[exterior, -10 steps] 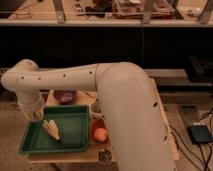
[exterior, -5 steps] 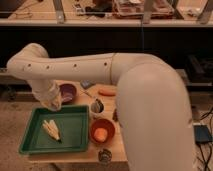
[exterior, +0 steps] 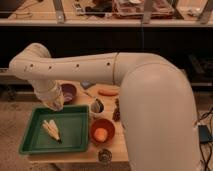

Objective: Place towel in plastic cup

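A small clear cup [exterior: 96, 106] stands on the wooden table [exterior: 80, 155], right of the green tray [exterior: 35, 142]. A small grey-blue thing [exterior: 86, 84] at the table's back may be the towel; I cannot tell for sure. My gripper [exterior: 53, 103] hangs at the end of the white arm [exterior: 85, 65]. It is over the tray's back edge, next to the purple bowl [exterior: 68, 92] and left of the cup.
The tray holds a pale yellow bunch of bananas. An orange bowl [exterior: 101, 132] holds an orange ball. A carrot [exterior: 107, 92] lies at the back. A dark object [exterior: 117, 110] and a metal can [exterior: 105, 156] also stand on the table.
The arm has risen and swung back from low over the table, uncovering the orange bowl, cup and carrot. The gripper is now still.
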